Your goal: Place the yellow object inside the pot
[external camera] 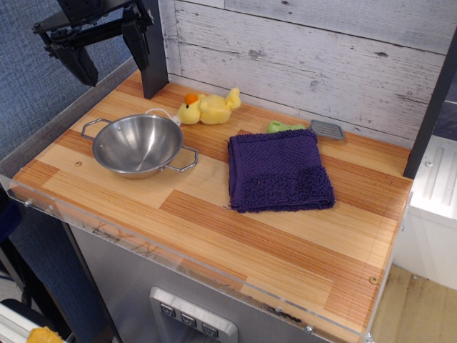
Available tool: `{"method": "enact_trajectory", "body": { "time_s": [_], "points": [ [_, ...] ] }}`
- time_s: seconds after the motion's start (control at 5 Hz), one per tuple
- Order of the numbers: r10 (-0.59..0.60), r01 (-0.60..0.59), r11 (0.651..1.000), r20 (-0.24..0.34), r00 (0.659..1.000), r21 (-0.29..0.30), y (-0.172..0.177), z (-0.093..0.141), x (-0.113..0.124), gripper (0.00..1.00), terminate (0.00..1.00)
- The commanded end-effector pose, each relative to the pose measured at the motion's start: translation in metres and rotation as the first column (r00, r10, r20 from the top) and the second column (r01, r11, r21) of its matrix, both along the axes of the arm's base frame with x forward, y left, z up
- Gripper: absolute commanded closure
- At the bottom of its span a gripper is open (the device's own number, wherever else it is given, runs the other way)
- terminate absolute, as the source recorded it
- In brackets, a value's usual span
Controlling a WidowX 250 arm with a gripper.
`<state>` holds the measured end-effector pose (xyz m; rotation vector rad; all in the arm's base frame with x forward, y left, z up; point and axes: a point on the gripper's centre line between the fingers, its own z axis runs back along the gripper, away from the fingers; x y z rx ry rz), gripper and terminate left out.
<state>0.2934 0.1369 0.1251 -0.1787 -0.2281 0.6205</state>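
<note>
A: Jaws are seen parted at the upper left, with nothing held between the two black fingers (pixel 78 63) of the black robot gripper (pixel 107 53), which is raised above the wooden plank tabletop (pixel 214 221).

B: What is found below the jaws?

A: Below them and a little to the right, the shallow round shiny steel pot (pixel 138 145) with two wire loop handles is set upright on the wood. Its bowl is seen to be bare inside.

B: And the task's thing?

A: The small soft yellow plush duck (pixel 208 108) with an orange beak is laid on the tabletop to the right of the jaws and lower, just behind the pot's far rim, near the whitewashed plank wall (pixel 321 64). Whether rim and duck are touching cannot be told. A thin white loop (pixel 163 113) is seen running from the duck toward the pot.

B: Further right?

A: A folded dark purple towel (pixel 280 171) is spread flat, well to the right of the jaws and apart from the pot. Behind its far edge a small green item (pixel 283 127) is partly hidden, and just beside that a small grey ridged item (pixel 328 130) is lying near the wall.
</note>
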Motion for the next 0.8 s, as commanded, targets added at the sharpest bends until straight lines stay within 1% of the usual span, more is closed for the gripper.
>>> {"method": "enact_trajectory", "body": {
  "time_s": [0.0, 0.2, 0.4, 0.6],
  "points": [
    [0.000, 0.000, 1.000, 0.000, 1.000, 0.000, 0.000, 0.000, 0.000, 0.00, 0.00],
    [-0.246, 0.227, 0.957, 0.092, 0.965, 0.183, 0.012, -0.004, 0.031, 0.00, 0.00],
    [-0.480, 0.446, 0.864, 0.119, 0.869, 0.234, 0.011, -0.005, 0.051, 0.00, 0.00],
    [-0.681, 0.642, 0.725, 0.124, 0.721, 0.251, 0.003, -0.006, 0.058, 0.00, 0.00]
  ]
}}
